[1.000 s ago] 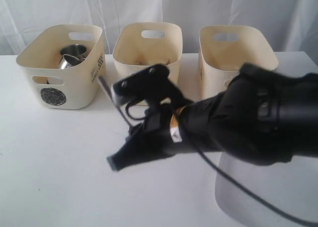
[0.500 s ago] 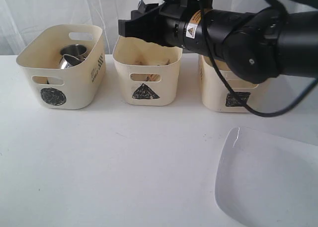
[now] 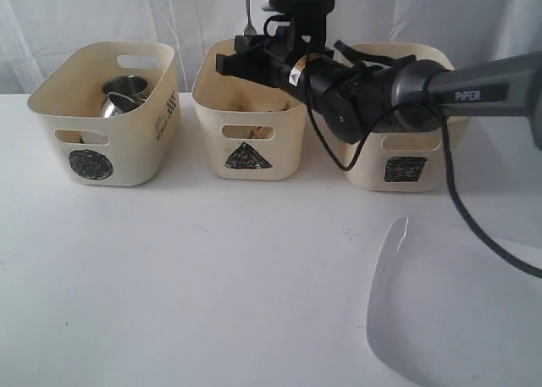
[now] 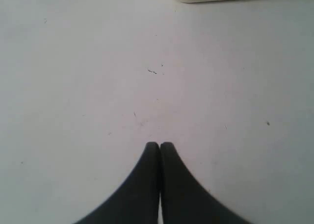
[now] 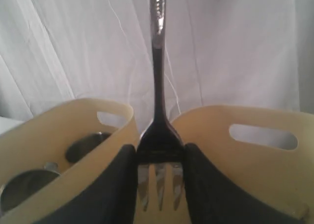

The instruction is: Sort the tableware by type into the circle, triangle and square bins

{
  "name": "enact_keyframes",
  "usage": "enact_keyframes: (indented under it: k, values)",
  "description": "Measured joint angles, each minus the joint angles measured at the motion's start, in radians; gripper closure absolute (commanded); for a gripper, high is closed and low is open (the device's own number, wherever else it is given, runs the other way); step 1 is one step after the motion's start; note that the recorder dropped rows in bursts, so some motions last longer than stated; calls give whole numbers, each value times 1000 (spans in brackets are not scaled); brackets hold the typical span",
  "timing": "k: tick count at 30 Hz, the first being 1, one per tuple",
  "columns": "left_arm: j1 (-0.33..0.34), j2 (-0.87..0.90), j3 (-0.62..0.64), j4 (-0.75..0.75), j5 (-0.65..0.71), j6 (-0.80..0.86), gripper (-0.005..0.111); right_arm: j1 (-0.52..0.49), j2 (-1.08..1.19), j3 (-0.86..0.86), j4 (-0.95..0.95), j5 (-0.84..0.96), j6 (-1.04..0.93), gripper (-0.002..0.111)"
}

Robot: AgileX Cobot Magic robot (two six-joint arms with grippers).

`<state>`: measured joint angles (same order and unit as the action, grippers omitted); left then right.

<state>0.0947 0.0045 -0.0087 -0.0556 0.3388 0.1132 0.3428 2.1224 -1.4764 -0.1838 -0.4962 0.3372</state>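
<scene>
Right gripper (image 5: 159,185): clamped on a metal fork (image 5: 158,136), one pad on each side of its head, tines showing between them.
Fork position: held in the air over the triangle bin (image 3: 279,141), towards the side nearest the circle bin (image 3: 127,146); handle points straight up.
Left gripper (image 4: 160,148): fingers pressed together, holding nothing, over bare white table (image 3: 212,277).
Circle bin contents: steel mugs (image 3: 125,92).
Square bin (image 3: 364,163): far right of the row, partly behind the right arm.
White plate (image 3: 457,311): flat on the table, in front of the square bin, apart from it.
</scene>
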Motion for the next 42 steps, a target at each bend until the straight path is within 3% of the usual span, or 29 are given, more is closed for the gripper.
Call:
enact_keyframes:
  k: [9,18,27,30,34,39,42]
  values:
    - [0,0,0,0,0,0,107,0,41,-59,0,76,-43,73]
    - [0,0,0,0,0,0,107,0,21,-66,0,145,-43,73]
    - [0,0,0,0,0,0,107,0,-88,-66,1,456,-43,73]
    - [0,0,0,0,0,0,107,0,-187,-66,2,588,-43,81]
    - [0,0,0,0,0,0,107,0,-335,-66,-14,847,-107,108]
    - [0,0,0,0,0,0,107,-4,-495,-24,-132,1184,-174,108]
    - [0,0,0,0,0,0,107,-31,-581,99,-139,1236,-126,108]
